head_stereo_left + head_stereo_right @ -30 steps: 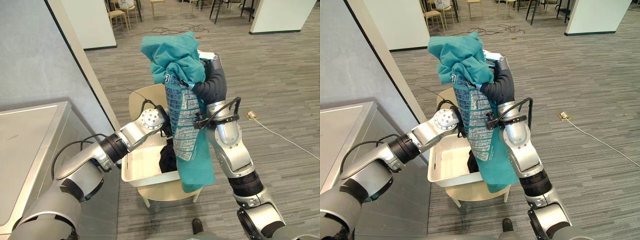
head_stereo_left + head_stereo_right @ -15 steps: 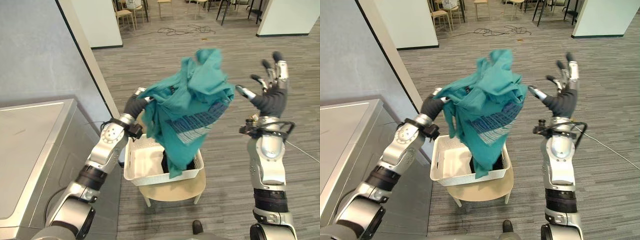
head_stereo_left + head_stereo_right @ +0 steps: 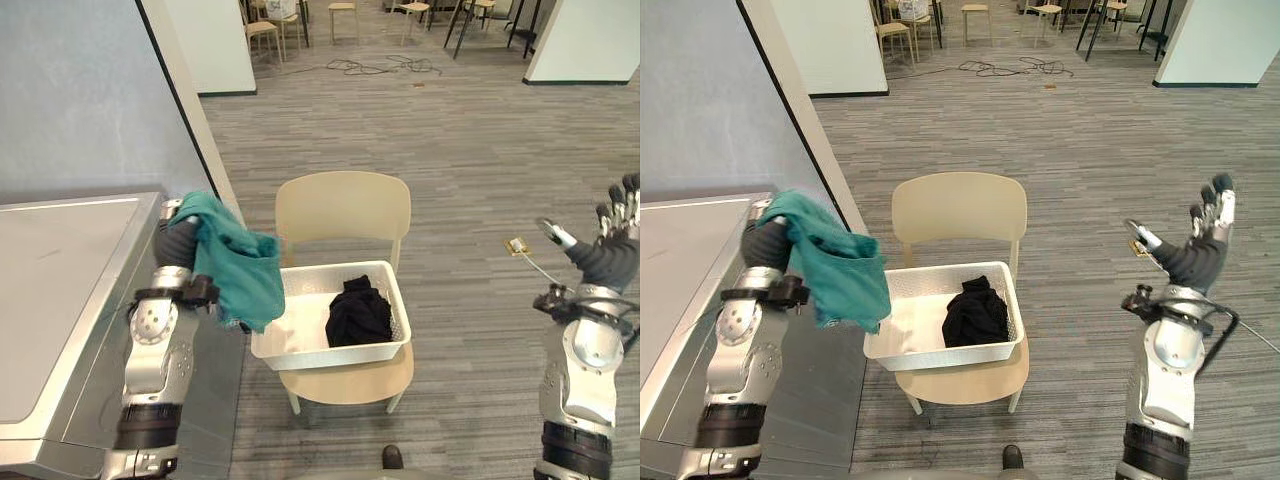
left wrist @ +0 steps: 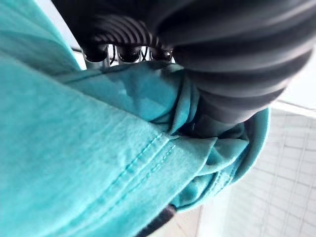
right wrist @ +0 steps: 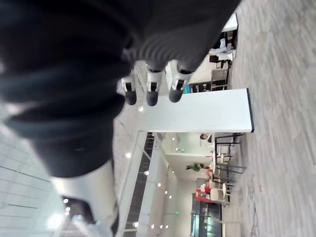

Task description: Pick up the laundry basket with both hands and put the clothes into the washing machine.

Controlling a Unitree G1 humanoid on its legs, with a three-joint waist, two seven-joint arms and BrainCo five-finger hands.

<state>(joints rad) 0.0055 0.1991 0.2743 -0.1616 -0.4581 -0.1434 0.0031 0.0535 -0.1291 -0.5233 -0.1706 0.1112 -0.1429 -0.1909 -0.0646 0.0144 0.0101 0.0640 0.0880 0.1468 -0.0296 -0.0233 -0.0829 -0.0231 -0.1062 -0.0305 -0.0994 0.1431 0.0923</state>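
**Teal shirt held up beside the washer, one dark garment in the basket**

The washing machine (image 3: 50, 290) takes up the left of the scene, showing a flat grey top with nothing lying on it. From where I stand I cannot see into its drum.

Just to its right is a pale beige chair (image 3: 343, 205) on the striped grey floor (image 3: 470, 150), its back toward the far end of the room. The white laundry basket (image 3: 330, 352) sits squarely on the chair's seat, with its long side across the chair and its lattice walls upright.

A crumpled black garment (image 3: 358, 312) lies inside the basket, toward its right half. The left half of the basket's bottom is bare white.

The teal shirt (image 3: 245, 275) is out of the basket. It hangs bunched from the left robot hand (image 3: 178, 240), which is raised between the machine's edge and the chair. The cloth covers the top of that robot hand and falls down its right side. Its lower folds hang just in front of the basket's left end, and I cannot tell whether they touch it. This robot hand is clamped on the cloth.

The right robot hand (image 3: 605, 262) is held up far to the right, well apart from the basket. Its fingers are spread wide and hold nothing.
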